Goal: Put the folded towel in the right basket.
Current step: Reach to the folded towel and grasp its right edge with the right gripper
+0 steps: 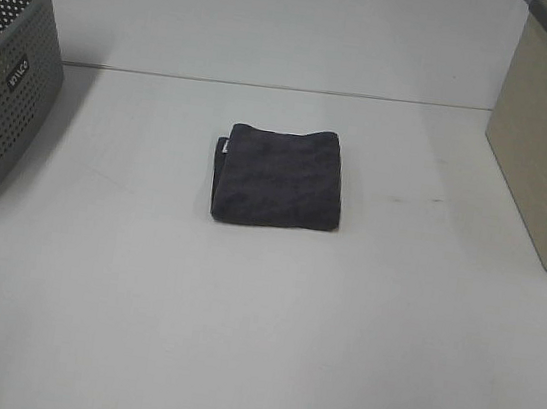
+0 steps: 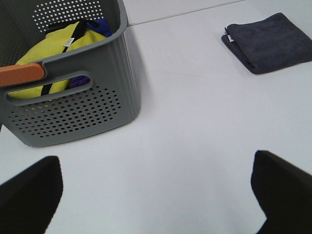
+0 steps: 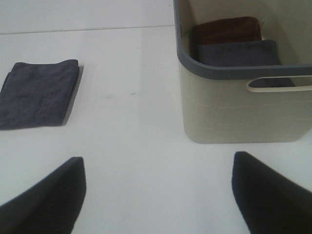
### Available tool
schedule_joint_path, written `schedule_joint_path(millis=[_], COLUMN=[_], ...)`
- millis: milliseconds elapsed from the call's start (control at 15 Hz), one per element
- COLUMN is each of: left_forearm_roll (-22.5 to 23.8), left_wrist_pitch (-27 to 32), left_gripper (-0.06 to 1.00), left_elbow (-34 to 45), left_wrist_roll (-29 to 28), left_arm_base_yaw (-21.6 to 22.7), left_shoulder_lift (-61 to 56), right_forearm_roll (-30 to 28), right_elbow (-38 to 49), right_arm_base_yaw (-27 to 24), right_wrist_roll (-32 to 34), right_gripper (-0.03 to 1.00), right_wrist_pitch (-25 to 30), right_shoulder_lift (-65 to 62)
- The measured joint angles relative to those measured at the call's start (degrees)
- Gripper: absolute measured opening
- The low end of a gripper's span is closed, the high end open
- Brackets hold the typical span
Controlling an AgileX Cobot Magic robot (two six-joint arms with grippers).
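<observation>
1. Left tool (image 2: pixel 156 197): jaws spread wide, two dark fingers (image 2: pixel 30 195) far apart. Nothing between them but bare worktop (image 1: pixel 254 353). Holds nothing, touches nothing that I can see. It does not show in the high view.

2. Right tool (image 3: pixel 158 195): jaws also spread wide and holding nothing. Only white worktop lies between the fingers. This one is out of the high view too.

3. Folded towel (image 1: pixel 279 177): dark grey-purple, folded into a neat square, lying flat on the worktop. It is well ahead of the left tool and off towards its right-hand finger (image 2: pixel 265 43). It is ahead of the right tool and off towards its left-hand finger (image 3: pixel 39 92). Neither tool touches it, and it is well apart from both baskets.

4. Right basket (image 1: pixel 545 170): beige walls with a grey rim, standing upright. It is ahead of the right tool, on the side of its right-hand finger (image 3: pixel 243 117). Inside are a brown cloth (image 3: pixel 224 30) and a grey cloth (image 3: pixel 239 52), both folded and lying side by side.

5. Left basket (image 1: pixel 2 118): grey with perforated walls, ahead of the left tool on the side of its left-hand finger (image 2: pixel 73 114). It contains a yellow fabric item (image 2: pixel 53 48).
</observation>
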Motion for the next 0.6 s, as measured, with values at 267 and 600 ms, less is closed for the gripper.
schedule_joint_path(millis=[267,600], left_forearm_roll=[0.0,0.0], left_wrist_pitch=[0.0,0.0], left_gripper=[0.99,0.99], left_elbow=[0.0,0.0], left_wrist_roll=[0.0,0.0], left_arm_base_yaw=[0.0,0.0], left_shoulder_lift=[0.0,0.0], right_forearm_roll=[0.2,5.1], right_elbow=[-13.6,-31.2], right_arm_base_yaw=[0.0,0.5], right_wrist_roll=[-2.0,-7.0], right_gripper=[0.76,0.76], right_wrist_pitch=[-0.9,-1.0], right_shoulder_lift=[21.0,42.8])
